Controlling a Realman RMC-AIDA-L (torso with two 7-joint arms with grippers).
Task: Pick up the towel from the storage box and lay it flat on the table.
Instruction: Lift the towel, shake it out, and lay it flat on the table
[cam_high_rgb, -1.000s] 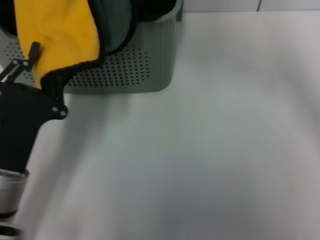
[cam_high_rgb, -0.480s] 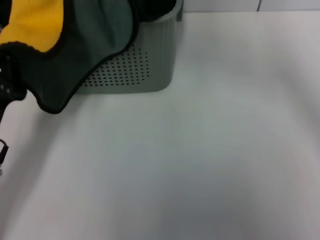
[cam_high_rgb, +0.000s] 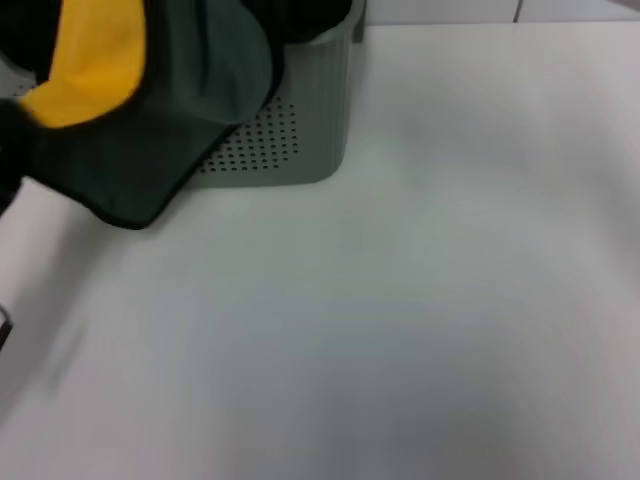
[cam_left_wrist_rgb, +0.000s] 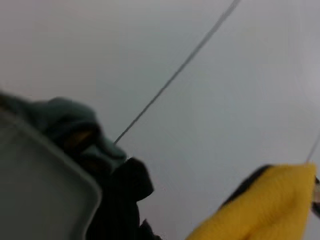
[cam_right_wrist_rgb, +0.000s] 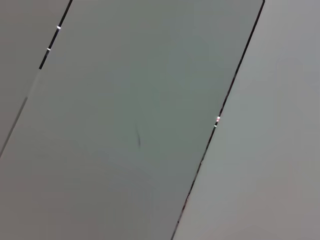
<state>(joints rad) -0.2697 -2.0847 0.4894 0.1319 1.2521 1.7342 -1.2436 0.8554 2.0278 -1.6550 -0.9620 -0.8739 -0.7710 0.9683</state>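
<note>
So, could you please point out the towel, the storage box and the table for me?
towel (cam_high_rgb: 165, 150), head view, on its dark green-grey face.
storage box (cam_high_rgb: 300, 120), head view, on its perforated side wall.
table (cam_high_rgb: 420, 320), head view, on bare white tabletop.

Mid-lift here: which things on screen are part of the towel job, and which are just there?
Job:
towel, yellow and dark green-grey, hanging over the box front
storage box
table

Just there:
black cloth in the box
</note>
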